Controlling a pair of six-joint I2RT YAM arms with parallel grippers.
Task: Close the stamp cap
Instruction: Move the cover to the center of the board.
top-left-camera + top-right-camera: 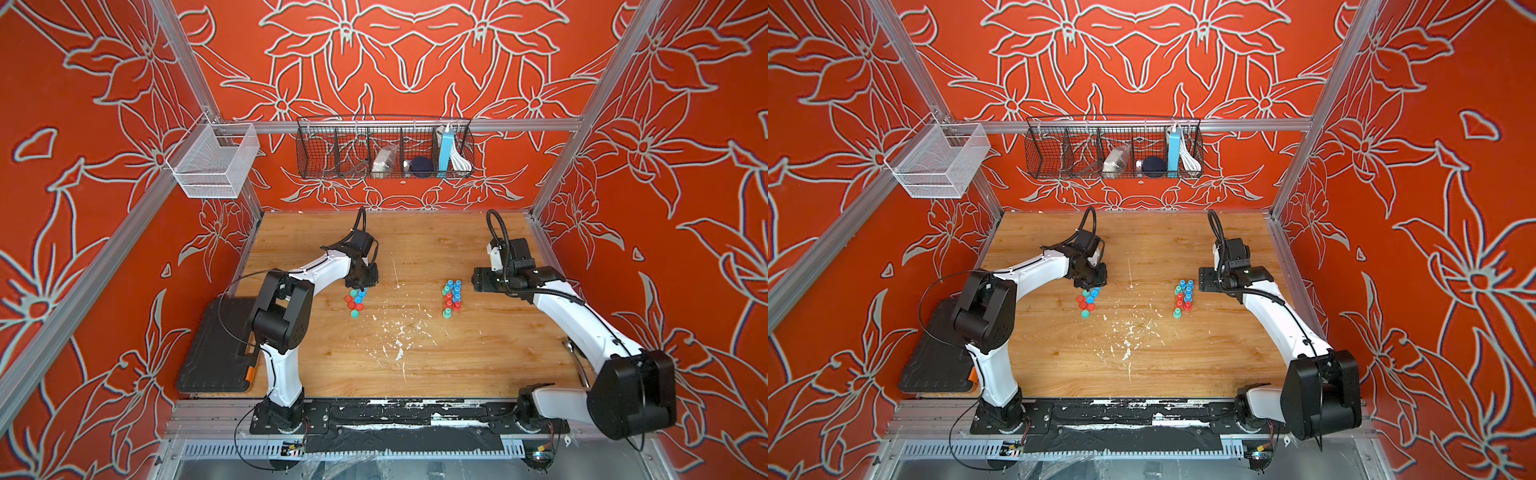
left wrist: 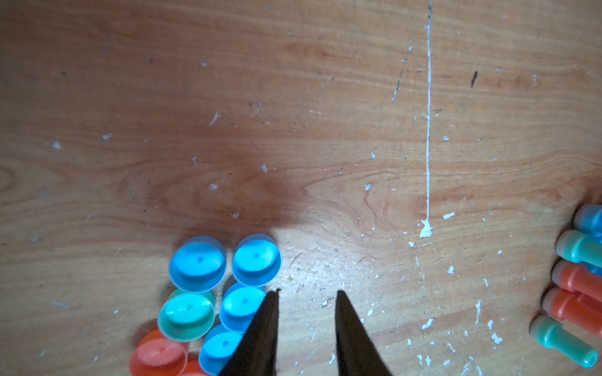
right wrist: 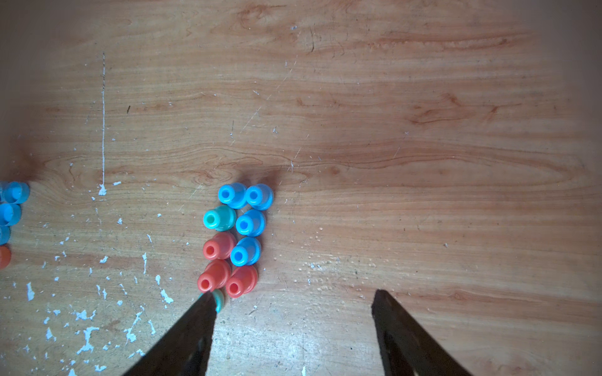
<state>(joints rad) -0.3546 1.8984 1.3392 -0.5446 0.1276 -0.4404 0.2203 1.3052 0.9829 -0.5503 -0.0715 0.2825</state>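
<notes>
Several loose stamp caps (image 1: 354, 301), blue, teal and red, lie open side up in a cluster left of the table's middle; the left wrist view has the caps (image 2: 208, 293) close up. My left gripper (image 2: 306, 291) hangs over the cluster's far edge (image 1: 360, 286), its fingers a narrow gap apart over bare wood, one finger beside a blue cap (image 2: 241, 307). Several uncapped stamps (image 1: 452, 297) stand in two rows right of the middle (image 3: 236, 237). My right gripper (image 3: 294, 294) is open just to their right (image 1: 478, 282), one finger overlapping a teal stamp (image 3: 219, 299).
A black case (image 1: 216, 349) lies at the table's front left edge. A black wire basket (image 1: 384, 147) with odds and ends and a white mesh basket (image 1: 214, 160) hang on the frame above the back. White paint flecks (image 1: 399, 336) mark the wooden table (image 1: 478, 353).
</notes>
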